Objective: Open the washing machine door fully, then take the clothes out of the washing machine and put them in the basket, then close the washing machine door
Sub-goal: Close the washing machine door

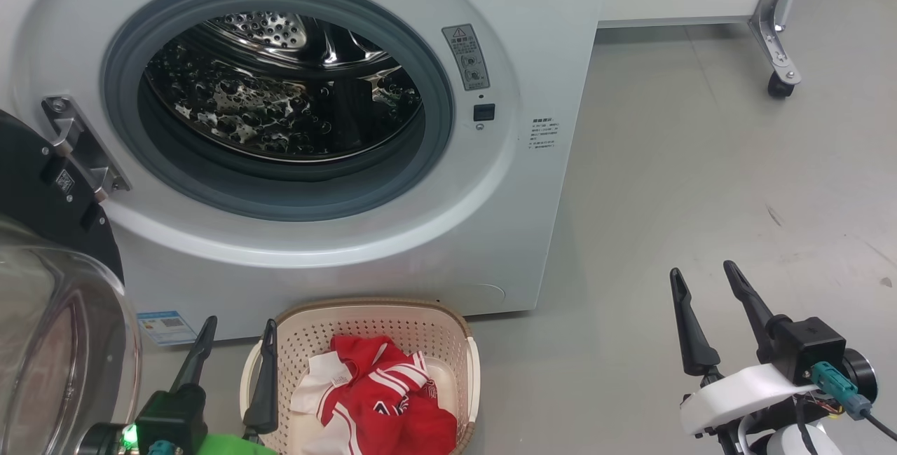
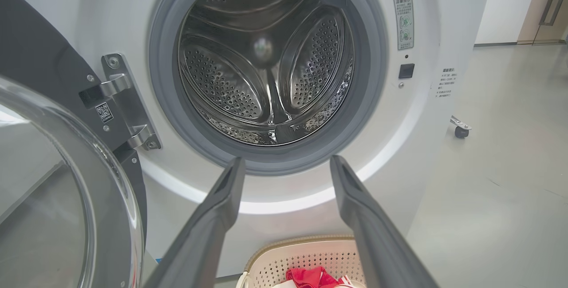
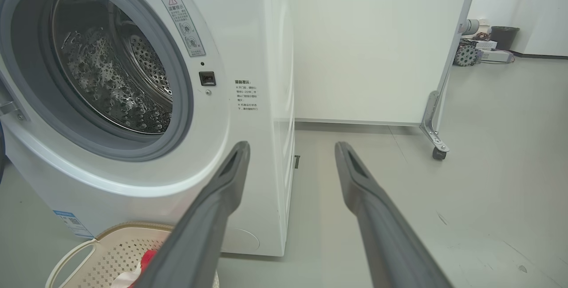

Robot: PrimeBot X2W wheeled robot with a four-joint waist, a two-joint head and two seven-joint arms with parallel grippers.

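The white washing machine [image 1: 532, 55] stands with its round black door [image 1: 35, 195] swung wide open to the left, glass bowl [image 1: 56, 350] facing out. Its steel drum [image 1: 280, 83] looks empty of fabric; the drum [image 2: 266, 57] shows bare in the left wrist view too. Red clothes [image 1: 385, 392] with white stripes lie in the cream basket [image 1: 459, 332] on the floor in front of the machine. My left gripper [image 1: 238, 332] is open beside the basket's left rim, holding nothing. Out at the right over bare floor, my right gripper [image 1: 704, 273] is open and empty.
A white partition on a wheeled metal leg [image 1: 778, 55] stands behind the machine at the right. Grey floor [image 1: 701, 174] stretches to the right of the washer. Far off in the right wrist view are a dark bin [image 3: 503, 37] and some equipment.
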